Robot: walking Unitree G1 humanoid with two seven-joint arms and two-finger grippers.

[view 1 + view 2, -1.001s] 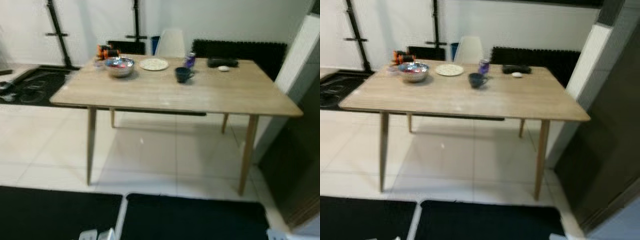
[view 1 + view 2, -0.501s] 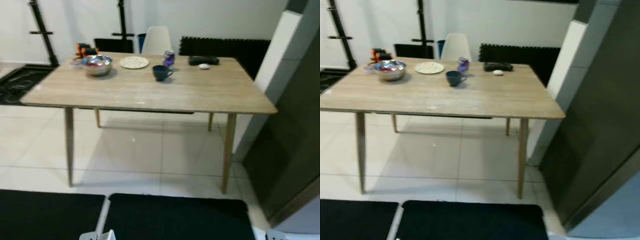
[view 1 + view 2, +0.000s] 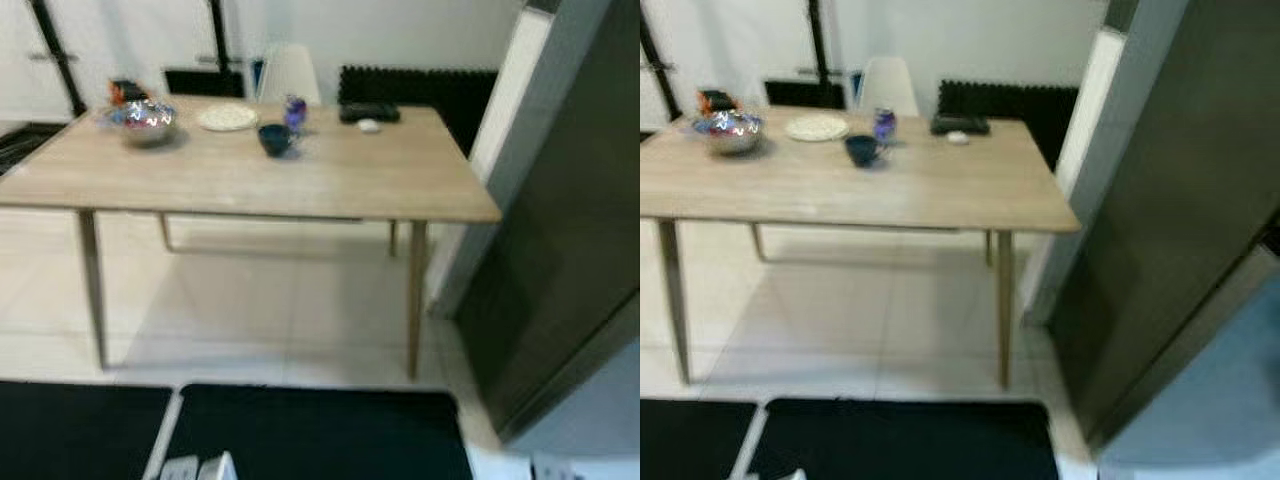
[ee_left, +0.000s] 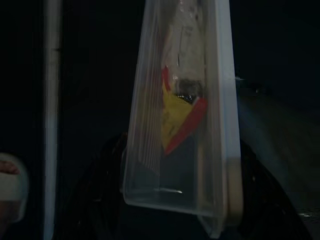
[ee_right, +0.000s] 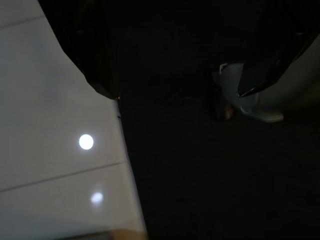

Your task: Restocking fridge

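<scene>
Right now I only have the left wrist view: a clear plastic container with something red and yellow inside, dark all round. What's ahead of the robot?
Observer: A wooden table stands ahead on pale floor tiles.
Operator: Anything on it?
Observer: Along its far side there's a metal bowl, a plate, a dark mug and a purple can.
Operator: Fridge?
Observer: A tall dark panel rises on the robot's right, beside the table's right end. It's likely the fridge, but the picture is too blurred to be sure.
</scene>
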